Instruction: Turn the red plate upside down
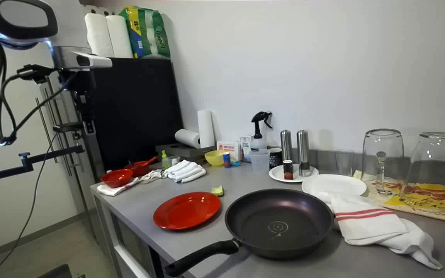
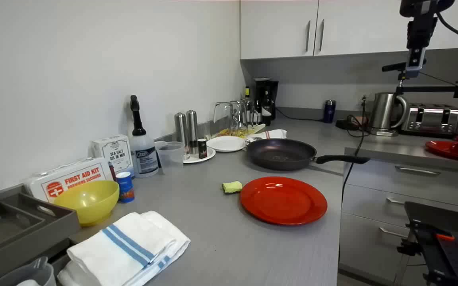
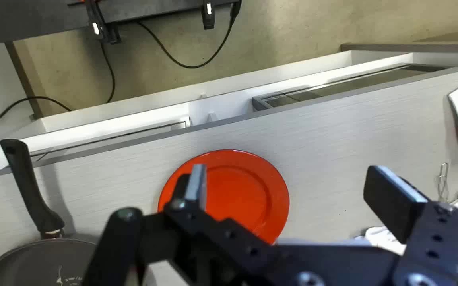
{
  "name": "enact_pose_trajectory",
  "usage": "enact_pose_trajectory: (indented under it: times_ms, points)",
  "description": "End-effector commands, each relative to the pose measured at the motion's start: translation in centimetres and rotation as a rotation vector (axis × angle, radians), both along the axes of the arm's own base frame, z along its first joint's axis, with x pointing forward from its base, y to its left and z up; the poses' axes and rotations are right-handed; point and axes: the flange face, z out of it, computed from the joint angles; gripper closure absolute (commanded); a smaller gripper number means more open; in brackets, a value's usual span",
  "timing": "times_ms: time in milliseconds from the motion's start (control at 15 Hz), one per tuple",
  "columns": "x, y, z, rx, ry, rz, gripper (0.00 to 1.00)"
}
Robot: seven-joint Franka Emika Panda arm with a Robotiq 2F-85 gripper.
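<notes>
"So, how does the claw (image 3: pixel 294 183) stand?"
"Spread wide; well below it, the red plate (image 2: pixel 284 200) lies face up on the counter (image 2: pixel 229 248)."
"And around the plate?"
"Near it, also below the claw: frying pan (image 2: pixel 280 155), small yellow-green item (image 2: pixel 232 187)."

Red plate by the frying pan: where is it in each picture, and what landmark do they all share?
In an exterior view: the red plate lies left of centre, lower half.
In an exterior view: the red plate lies right of centre, lower half.
Wrist view: the red plate lies just below centre, partly hidden by the gripper.
Shared landmark: the black frying pan, cut off at lower left in the wrist view.
</notes>
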Motion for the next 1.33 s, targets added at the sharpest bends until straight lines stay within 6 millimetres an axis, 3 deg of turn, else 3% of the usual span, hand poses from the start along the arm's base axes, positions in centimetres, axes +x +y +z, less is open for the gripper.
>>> enact_pose_trajectory:
  times_ms: [0,733,1000,1267]
  points:
    - [0.0,0.0,0.1,0.0,-0.001,0.0,0.0]
    - [0.4,0.2,-0.3,-0.024,-0.029,-0.013,0.0]
    - [1.8,0.5,-2.3,-0.043,-0.056,-0.031,0.0]
    - [3.0,2.2,-5.4,-0.081,-0.086,-0.012,0.0]
